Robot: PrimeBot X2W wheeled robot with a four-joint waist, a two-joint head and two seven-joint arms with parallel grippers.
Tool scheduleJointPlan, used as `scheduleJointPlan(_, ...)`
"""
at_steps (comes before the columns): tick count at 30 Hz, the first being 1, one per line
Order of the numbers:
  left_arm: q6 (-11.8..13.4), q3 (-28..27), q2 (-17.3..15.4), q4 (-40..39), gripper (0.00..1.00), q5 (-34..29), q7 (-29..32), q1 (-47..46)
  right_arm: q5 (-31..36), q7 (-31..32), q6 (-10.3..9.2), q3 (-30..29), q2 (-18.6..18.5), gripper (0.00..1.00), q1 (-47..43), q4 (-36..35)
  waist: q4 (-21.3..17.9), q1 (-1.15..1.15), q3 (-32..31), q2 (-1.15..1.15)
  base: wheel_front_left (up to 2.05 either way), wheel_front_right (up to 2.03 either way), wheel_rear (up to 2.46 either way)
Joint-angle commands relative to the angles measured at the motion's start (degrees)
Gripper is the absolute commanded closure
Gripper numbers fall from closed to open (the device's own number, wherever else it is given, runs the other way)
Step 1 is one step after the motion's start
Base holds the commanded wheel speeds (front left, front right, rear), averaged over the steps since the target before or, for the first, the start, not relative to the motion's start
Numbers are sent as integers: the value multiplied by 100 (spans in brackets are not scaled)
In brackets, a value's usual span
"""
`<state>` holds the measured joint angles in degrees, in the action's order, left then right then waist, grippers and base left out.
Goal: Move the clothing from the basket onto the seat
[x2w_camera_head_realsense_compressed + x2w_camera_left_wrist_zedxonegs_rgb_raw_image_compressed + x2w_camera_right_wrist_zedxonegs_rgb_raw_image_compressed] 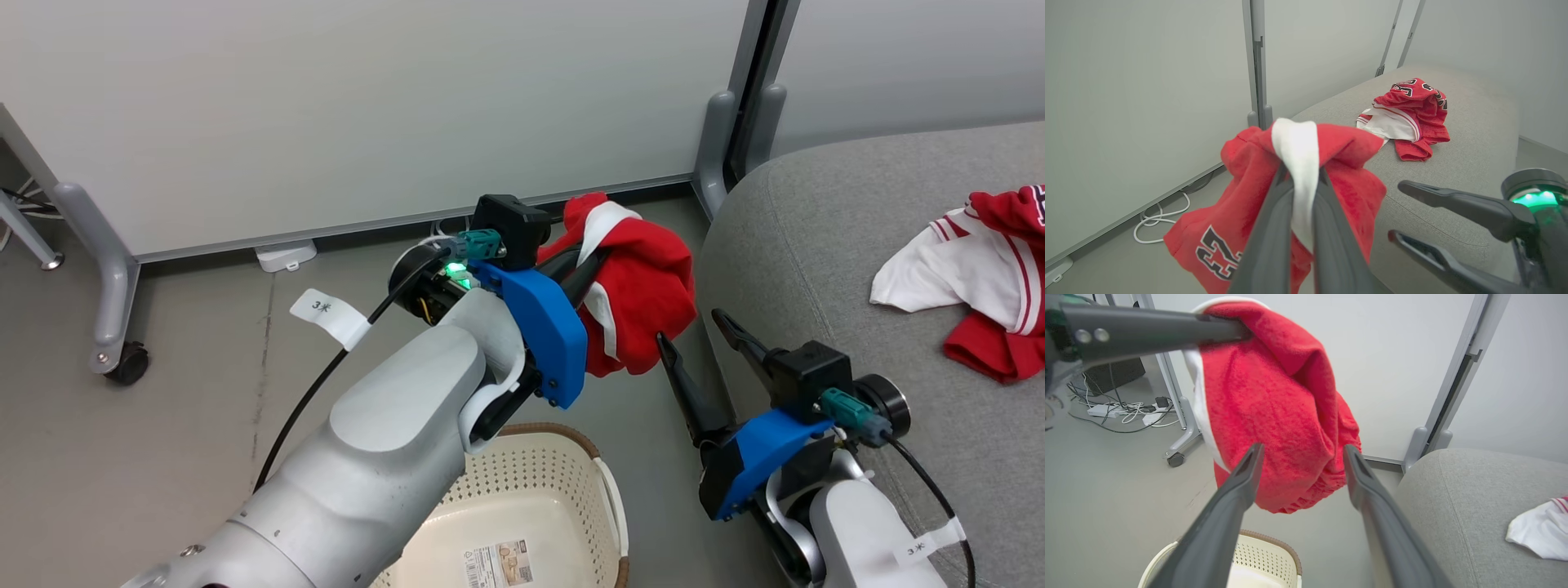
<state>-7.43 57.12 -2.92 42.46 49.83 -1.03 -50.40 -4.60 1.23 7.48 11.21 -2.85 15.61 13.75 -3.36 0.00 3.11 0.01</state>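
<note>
The left fingers [1286, 185] are clamped shut on a red garment [645, 286], which hangs over the floor between the near basket [571, 434] and the seat [816, 245] on the right. The right fingers [665, 347] gape wide and empty just beside it. A second garment [980, 278] lies on the seat.

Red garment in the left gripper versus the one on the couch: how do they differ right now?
The held garment hangs bunched from the left gripper, which is shut on it; the couch garment lies crumpled on the grey seat cushion, with nothing gripping it. The held garment shows mostly red; the couch garment shows a broad white striped panel. Both are red with black-and-white numerals.
</note>
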Motion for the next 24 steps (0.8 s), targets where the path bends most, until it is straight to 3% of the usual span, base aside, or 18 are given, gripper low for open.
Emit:
scheduleJointPlan(1,-7,13,0,0,100,2,-6,-96,24,11,3,5,-7,0,65,31,6,0,3,-1,0,0,0)
scheduleJointPlan(12,-8,204,2,-147,100,134,-15,-154,88,211,2,339,-8,0,726,840,30,0,75,-1,0,0,0)
scheduleJointPlan(22,-7,357,3,-232,100,283,-67,-174,-238,183,3,746,-8,0,1187,1735,69,0,38,-1,0,0,0)
scheduleJointPlan(23,-5,371,2,-236,100,302,-62,-177,-264,165,2,777,-8,25,1228,1804,71,0,34,-1,0,0,0)
scheduleJointPlan(24,-3,384,2,-235,100,316,-69,-182,-283,161,2,806,-8,57,1267,1867,74,0,30,-1,0,0,0)
